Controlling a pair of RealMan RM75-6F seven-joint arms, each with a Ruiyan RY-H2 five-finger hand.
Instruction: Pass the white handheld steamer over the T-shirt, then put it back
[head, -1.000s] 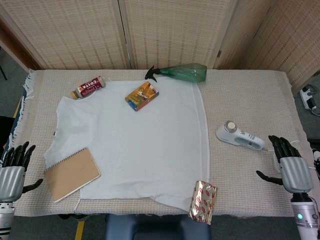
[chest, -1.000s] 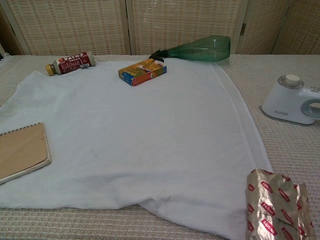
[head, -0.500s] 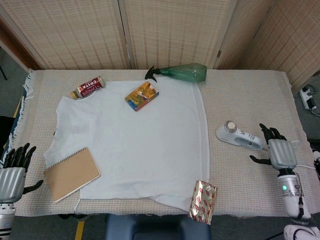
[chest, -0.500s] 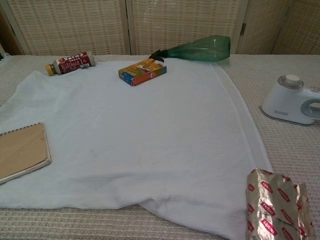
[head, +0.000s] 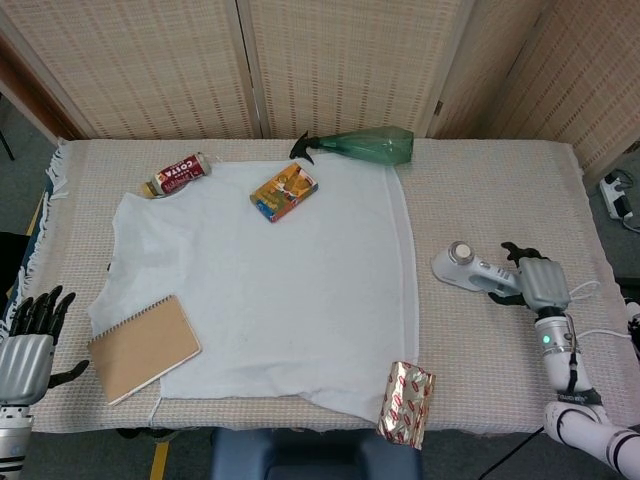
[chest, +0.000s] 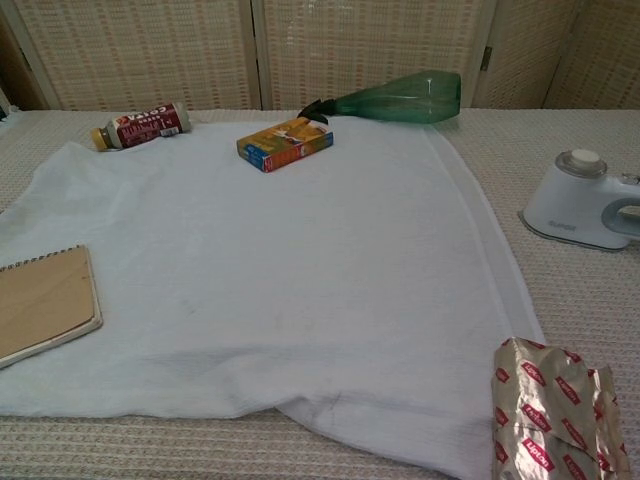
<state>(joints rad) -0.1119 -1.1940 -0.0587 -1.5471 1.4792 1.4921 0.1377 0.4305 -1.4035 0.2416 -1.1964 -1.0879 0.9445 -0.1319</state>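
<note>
Opening stage. The white handheld steamer (head: 478, 273) lies on the table (head: 480, 180), just right of the T-shirt (head: 280, 280). The right hand (head: 532, 282) sits at its handle end; whether its fingers grip it cannot be told. The left hand (head: 25, 340) waits spread, empty. Lifting, steaming and return remain.

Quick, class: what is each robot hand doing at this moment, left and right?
Left robot hand: open, fingers apart, holding nothing, at the table's near edge.
Right robot hand: at the handle of the steamer; whether it grips it cannot be told.
</note>
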